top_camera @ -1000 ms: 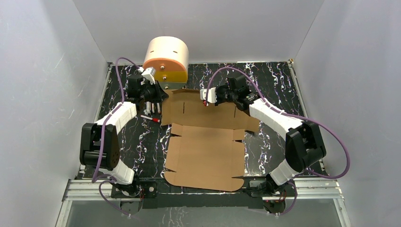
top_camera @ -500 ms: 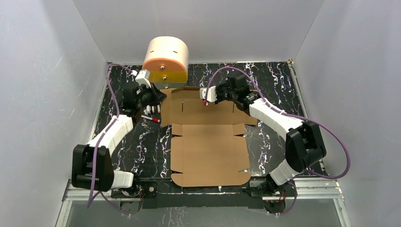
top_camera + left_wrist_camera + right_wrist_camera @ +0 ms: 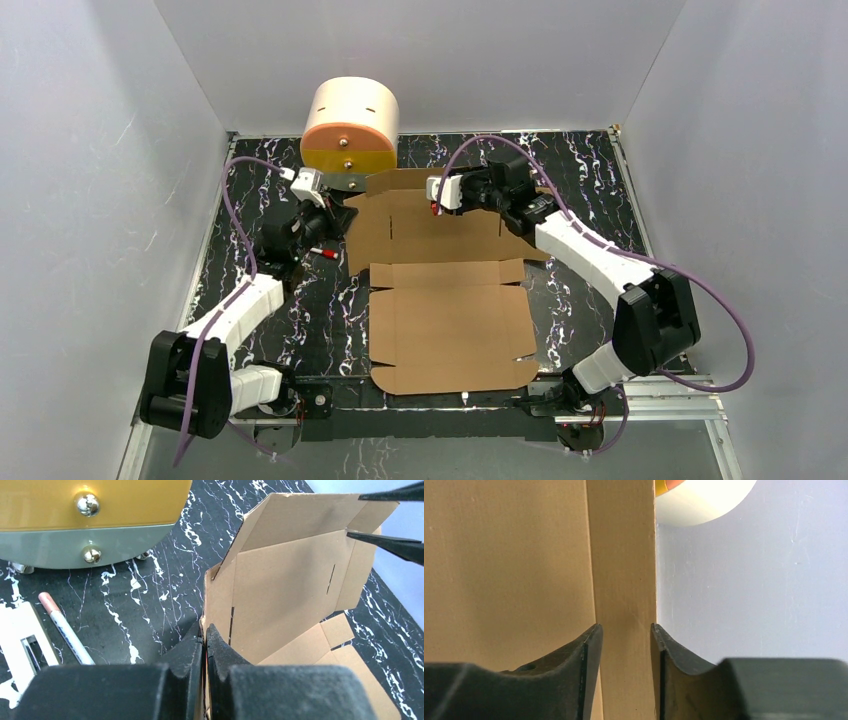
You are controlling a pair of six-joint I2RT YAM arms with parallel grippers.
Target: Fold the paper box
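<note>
Plain white walls (image 3: pixel 120 120) enclose a black tabletop (image 3: pixel 320 330) — white-veined marble pattern.

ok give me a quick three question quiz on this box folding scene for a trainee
1. True or false: the left gripper is shut on an edge of the plain brown corrugated cardboard box sheet.
2. What lies on the black marbled table beside that gripper? A) a thin white pen with a reddish cap B) scissors C) a tape roll
3. Fill in: the sheet's ____ panel (near or far) is tilted up off the table.
Key: 1 true; 2 A; 3 far.
</note>
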